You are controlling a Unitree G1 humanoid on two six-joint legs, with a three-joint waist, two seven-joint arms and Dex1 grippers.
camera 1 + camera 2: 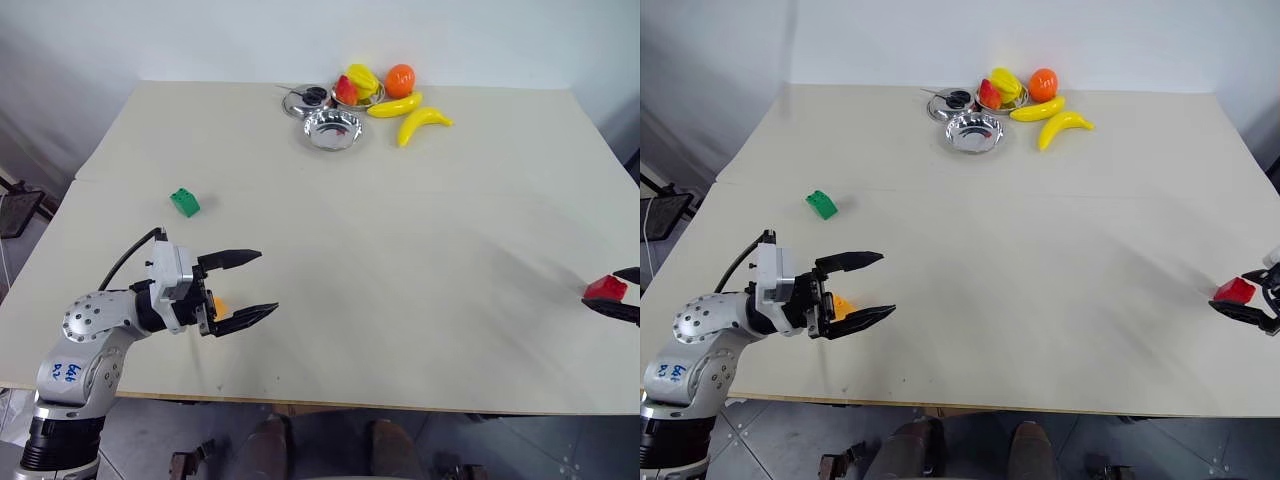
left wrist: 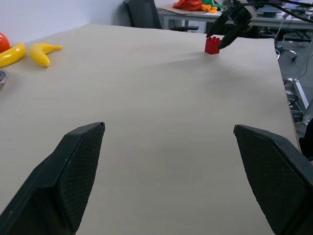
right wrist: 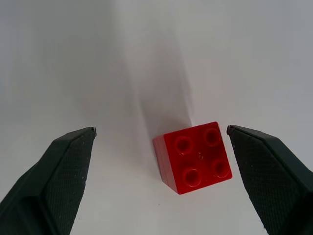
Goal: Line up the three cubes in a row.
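Observation:
A green cube (image 1: 184,202) lies on the left part of the table. An orange-yellow cube (image 1: 219,303) rests on the table, half hidden behind the base of my left gripper's fingers. My left gripper (image 1: 266,283) hovers level and open, nothing between its fingers, pointing across the table. The red cube (image 3: 195,156), studs up, sits near the table's right edge. My right gripper (image 3: 161,129) is open and tilted down over it. Its fingers stand on either side of the cube, which is closer to one finger and apart from both.
Two shiny metal bowls (image 1: 332,128) and plastic fruit, among them bananas (image 1: 415,118) and an orange (image 1: 400,78), stand at the far middle of the table (image 1: 400,250). The table's right edge runs close by the red cube.

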